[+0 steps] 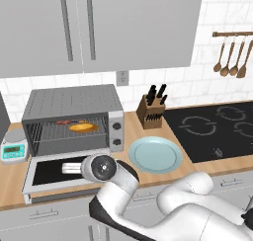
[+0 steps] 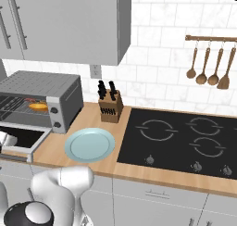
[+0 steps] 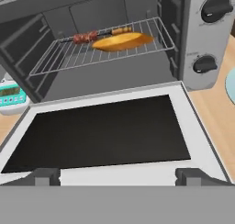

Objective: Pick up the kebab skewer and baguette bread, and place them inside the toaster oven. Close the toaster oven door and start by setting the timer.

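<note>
Skewer and bread lie on the rack inside the toaster oven; jaws spread at the toaster oven door edge: lift it evenly from beneath

Home kitchen, rendered. Evidence: wood countertop over grey drawer fronts, grey wall cabinets with bar handles, white tile backsplash with a wall outlet. Black four-zone cooktop set into the counter, knife block beside it, wooden spoons on a wall rail. Countertop toaster oven with food on its rack, small kitchen scale just left of it, light blue plate on the counter.
</note>
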Robot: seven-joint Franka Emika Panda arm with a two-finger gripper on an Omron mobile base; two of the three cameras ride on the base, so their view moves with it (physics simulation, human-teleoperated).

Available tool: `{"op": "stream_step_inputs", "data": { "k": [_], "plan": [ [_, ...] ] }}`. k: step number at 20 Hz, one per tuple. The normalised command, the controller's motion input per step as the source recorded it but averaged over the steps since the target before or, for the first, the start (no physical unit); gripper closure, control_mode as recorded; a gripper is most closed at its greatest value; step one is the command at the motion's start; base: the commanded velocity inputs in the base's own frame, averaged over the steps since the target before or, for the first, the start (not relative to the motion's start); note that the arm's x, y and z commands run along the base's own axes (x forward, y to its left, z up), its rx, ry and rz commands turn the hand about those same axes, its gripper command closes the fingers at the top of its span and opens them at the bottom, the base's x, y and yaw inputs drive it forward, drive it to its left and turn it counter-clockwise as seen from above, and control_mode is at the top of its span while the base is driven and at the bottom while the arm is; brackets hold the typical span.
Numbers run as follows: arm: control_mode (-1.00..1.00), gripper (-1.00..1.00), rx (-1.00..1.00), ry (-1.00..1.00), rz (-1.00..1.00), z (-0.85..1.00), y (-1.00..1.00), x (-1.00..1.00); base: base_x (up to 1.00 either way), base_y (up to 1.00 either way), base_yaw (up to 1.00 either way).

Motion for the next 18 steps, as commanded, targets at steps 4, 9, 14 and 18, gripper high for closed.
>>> {"op": "stream_step_inputs", "data": {
  "k": [4, 9, 14, 18],
  "plan": [
    [-1.0, -1.0, 0.0, 0.12, -0.04, 0.0, 0.07, -0.85, 0.0, 0.0, 0.0],
    [-1.0, -1.0, 0.0, 0.06, -0.03, 0.0, 0.14, -0.77, 0.0, 0.0, 0.0],
    [-1.0, -1.0, -0.02, 0.01, 0.0, -0.06, 0.11, -0.36, 0.0, 0.0, 0.0],
    [-1.0, -1.0, -0.04, 0.0, 0.0, -0.26, 0.17, -0.06, 0.0, 0.0, 0.0]
  ]
}}
